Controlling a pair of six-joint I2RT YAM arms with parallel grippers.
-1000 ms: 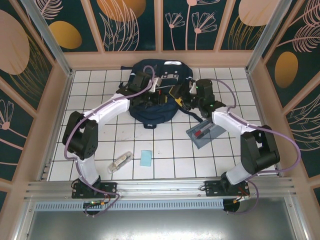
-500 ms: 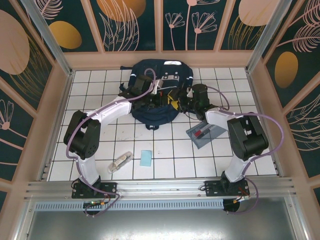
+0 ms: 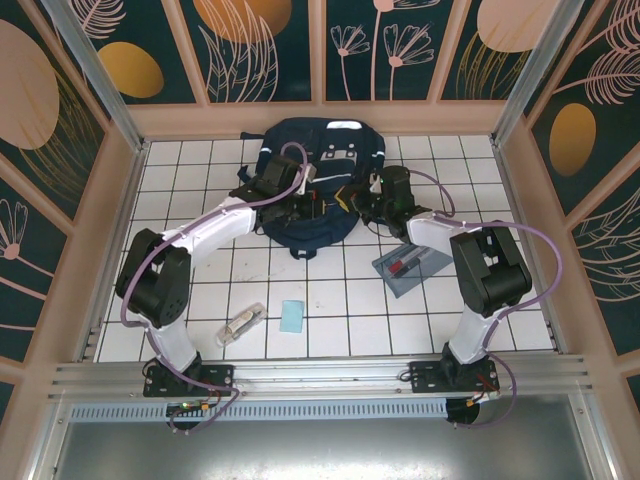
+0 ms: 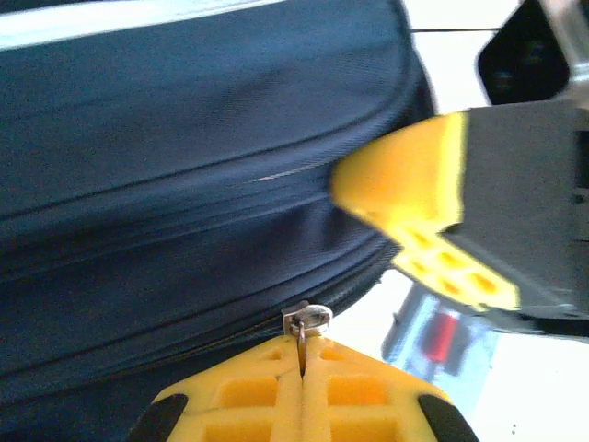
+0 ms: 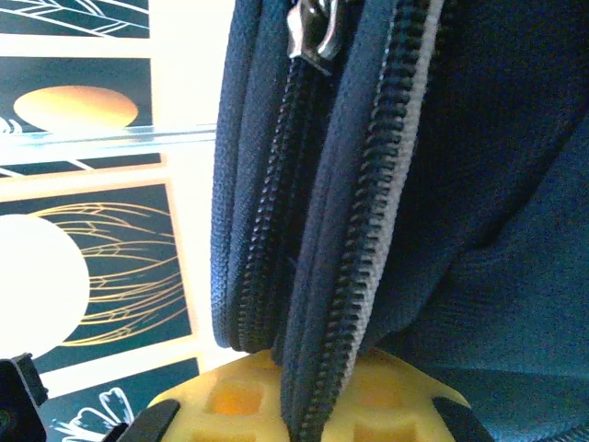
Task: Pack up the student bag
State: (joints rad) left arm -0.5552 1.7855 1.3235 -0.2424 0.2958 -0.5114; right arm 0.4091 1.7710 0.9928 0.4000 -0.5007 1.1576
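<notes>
Left pincer [image 4: 302, 361] pinching zip pull [image 4: 307, 320], right pincer [image 5: 306, 398] perhaps gripping bag [image 5: 497, 184]

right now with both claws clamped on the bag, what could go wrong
1. The left claw pinches only the small zip pull; a tug could slip it free.
2. The right claw grips just a zipper seam of the bag; if that slips, the bag may slide along instead of unzipping.
3. The claws sit close together, so they might bump.
</notes>
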